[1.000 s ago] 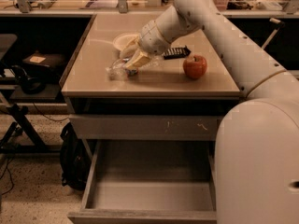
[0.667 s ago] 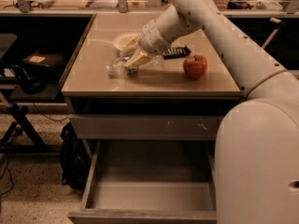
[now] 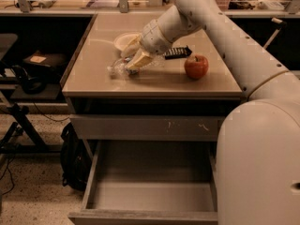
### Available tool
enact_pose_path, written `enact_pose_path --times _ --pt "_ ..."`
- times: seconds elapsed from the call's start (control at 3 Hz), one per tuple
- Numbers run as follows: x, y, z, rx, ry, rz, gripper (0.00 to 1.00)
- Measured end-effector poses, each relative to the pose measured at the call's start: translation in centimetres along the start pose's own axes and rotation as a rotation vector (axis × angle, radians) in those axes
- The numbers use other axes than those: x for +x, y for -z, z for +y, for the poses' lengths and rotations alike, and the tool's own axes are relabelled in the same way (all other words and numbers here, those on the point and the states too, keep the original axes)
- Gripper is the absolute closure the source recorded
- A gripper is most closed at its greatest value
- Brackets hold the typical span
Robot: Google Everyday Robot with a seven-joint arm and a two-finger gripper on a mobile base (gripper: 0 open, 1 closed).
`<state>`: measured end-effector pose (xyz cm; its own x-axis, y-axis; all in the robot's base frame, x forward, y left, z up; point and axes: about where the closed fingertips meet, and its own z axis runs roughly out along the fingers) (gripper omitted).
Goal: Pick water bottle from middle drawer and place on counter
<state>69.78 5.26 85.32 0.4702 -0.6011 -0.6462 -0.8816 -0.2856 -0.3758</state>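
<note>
The tool (image 3: pixel 132 63) is down at the water bottle (image 3: pixel 116 70) lying on the table (image 3: pixel 93 74) — whether it is clamped, I cannot tell — apple (image 3: pixel 196 66) at its 3 o'clock.

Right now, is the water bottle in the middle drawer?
No: the water bottle lies on the counter at the gripper, not in the middle drawer.

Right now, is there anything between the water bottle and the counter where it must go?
Nothing visible stands between them. The water bottle already lies on the counter, with the gripper down over it. The apple rests apart from it on the same top.
</note>
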Motion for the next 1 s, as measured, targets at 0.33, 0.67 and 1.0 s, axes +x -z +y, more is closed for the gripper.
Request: enact_pose_path --times 0.33,0.67,1.0 --pt "0.0 0.0 0.0 0.0 0.0 0.0 0.12" --pt "0.0 0.0 0.0 0.0 0.0 0.0 0.0" --pt "0.0 -0.01 0.0 0.0 0.0 0.0 0.0"
